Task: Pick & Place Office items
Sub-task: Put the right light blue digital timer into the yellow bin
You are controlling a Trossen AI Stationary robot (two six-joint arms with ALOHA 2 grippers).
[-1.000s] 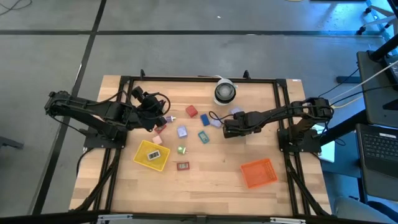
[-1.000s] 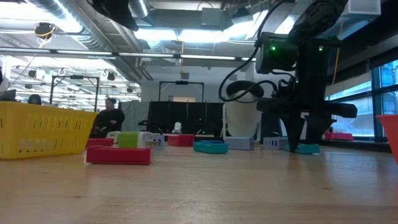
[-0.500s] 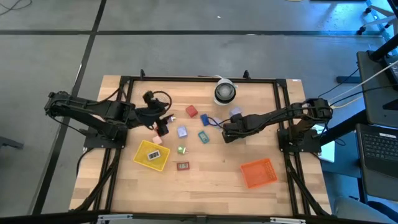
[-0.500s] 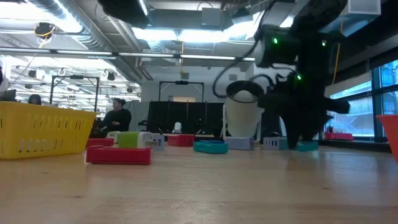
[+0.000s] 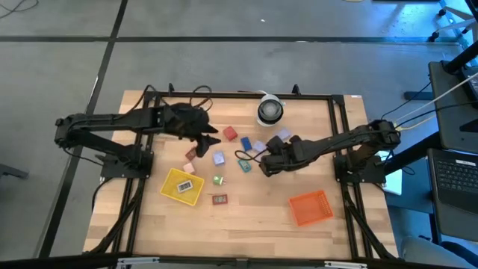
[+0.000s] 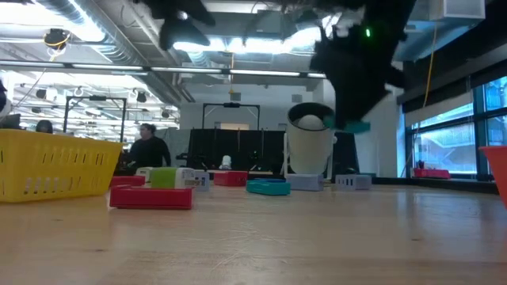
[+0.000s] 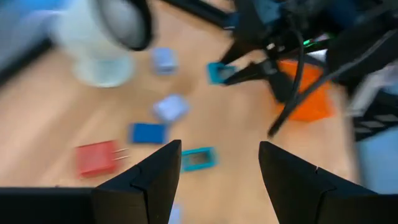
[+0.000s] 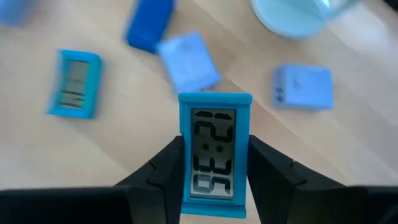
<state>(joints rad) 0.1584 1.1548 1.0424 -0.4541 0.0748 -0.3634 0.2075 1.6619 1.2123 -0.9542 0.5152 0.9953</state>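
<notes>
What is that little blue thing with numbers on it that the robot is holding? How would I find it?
Look at the wooden table and follow the right arm to the right gripper. Pinched between its dark fingers, lifted off the table, is a small teal clock. Unlike the other teal clock lying flat below, this one is held up.

The low view's top edge cuts off both arms. The contents of the yellow tray (image 6: 55, 162) are hidden behind its wall.

Four digits on teal clock (image 8: 214, 155)
</notes>
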